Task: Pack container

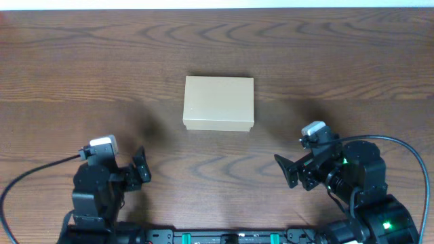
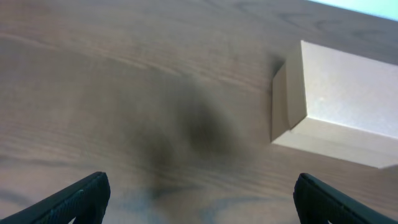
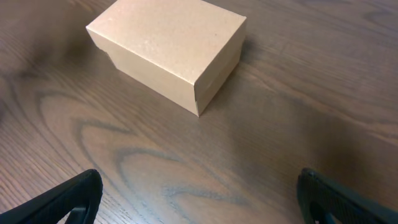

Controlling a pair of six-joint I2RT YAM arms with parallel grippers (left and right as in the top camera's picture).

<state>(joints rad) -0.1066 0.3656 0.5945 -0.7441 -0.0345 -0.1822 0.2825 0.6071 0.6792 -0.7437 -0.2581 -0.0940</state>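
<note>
The container [image 1: 218, 102] is a small light-tan cardboard box with its lid shut, standing on the wooden table near the middle. It also shows at the right of the left wrist view [image 2: 336, 106] and at the top of the right wrist view [image 3: 171, 50]. My left gripper [image 1: 140, 169] is open and empty near the front left, apart from the box; its fingers frame bare table in the left wrist view [image 2: 199, 202]. My right gripper [image 1: 290, 171] is open and empty near the front right, its fingers spread over bare table in the right wrist view [image 3: 199, 199].
The dark wood-grain table [image 1: 339, 61] spreads all round the box. Black cables [image 1: 27, 176] trail from both arms at the front corners. No other objects show.
</note>
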